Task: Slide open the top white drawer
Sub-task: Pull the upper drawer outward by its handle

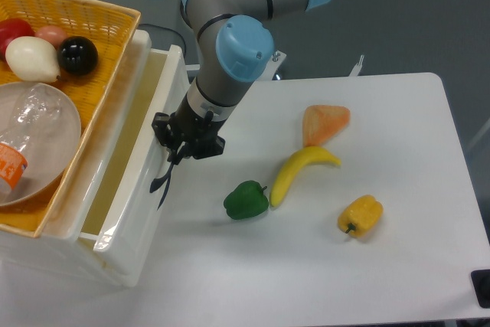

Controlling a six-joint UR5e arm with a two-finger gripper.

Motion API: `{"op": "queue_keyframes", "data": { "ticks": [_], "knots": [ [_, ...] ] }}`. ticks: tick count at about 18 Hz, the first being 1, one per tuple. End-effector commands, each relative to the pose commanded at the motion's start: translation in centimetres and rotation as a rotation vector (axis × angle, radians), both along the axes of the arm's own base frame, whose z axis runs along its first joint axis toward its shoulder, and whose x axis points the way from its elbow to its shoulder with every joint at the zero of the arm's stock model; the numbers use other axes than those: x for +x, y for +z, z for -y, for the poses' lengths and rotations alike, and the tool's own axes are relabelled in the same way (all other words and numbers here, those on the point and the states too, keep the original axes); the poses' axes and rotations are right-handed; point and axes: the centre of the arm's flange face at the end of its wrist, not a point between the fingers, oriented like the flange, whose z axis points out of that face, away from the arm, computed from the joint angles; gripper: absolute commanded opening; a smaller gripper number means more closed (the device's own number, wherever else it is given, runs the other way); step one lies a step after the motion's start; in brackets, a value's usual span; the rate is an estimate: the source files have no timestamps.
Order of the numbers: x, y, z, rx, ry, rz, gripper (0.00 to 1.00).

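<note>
Gripping the top white drawer (142, 189) handle, fingers (170, 160) closed (drawer partly open).

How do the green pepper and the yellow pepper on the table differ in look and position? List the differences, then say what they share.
Colour: the green pepper is dark green; the yellow pepper is orange-yellow.
Position: the green pepper lies just left of the banana, nearer the gripper and the top white drawer; the yellow pepper lies apart, right of the banana's lower end.
Shared: both rest untouched on the white table.
</note>
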Motion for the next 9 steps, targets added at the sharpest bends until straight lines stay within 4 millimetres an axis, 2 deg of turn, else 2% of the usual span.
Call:
{"op": "queue_keyframes", "data": {
  "ticks": [9],
  "knots": [
    [-1.2,-0.1,0.0,0.003,0.012,-0.003,0.18]
  ]
}}
